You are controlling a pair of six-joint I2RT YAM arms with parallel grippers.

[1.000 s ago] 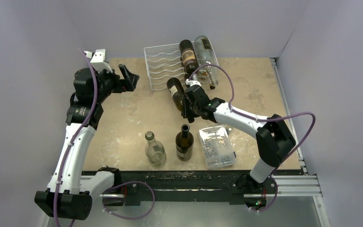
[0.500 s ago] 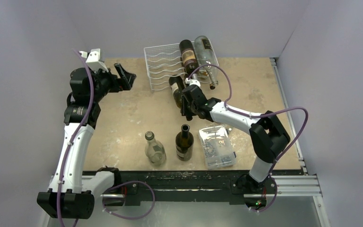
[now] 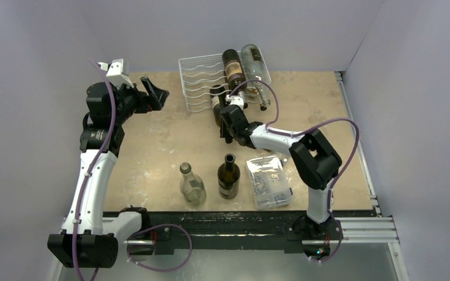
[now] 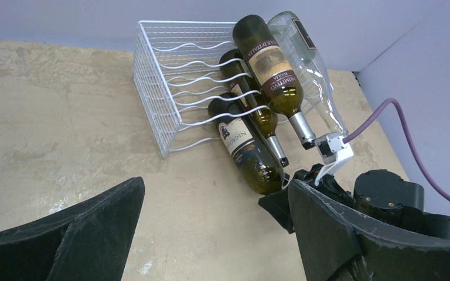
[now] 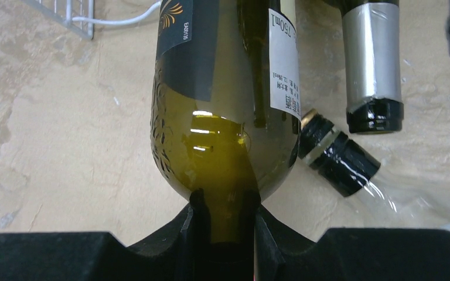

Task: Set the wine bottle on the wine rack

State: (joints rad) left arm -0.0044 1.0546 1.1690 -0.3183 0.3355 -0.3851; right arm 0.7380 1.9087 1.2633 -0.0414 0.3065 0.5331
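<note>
The wine bottle, green glass with a dark label, lies tilted with its base in a lower cradle of the white wire wine rack. My right gripper is shut on its neck. In the right wrist view the bottle fills the middle, its neck clamped at the gripper. The left wrist view shows the bottle leaning out of the rack. My left gripper hovers open, left of the rack, holding nothing.
A dark labelled bottle and a clear bottle lie on the rack's right side, a third below them. A clear bottle and a dark bottle stand near the front edge, beside a clear plastic box.
My right arm has pushed the wine bottle away from me, base first, into the rack. The left gripper has stayed almost still.
</note>
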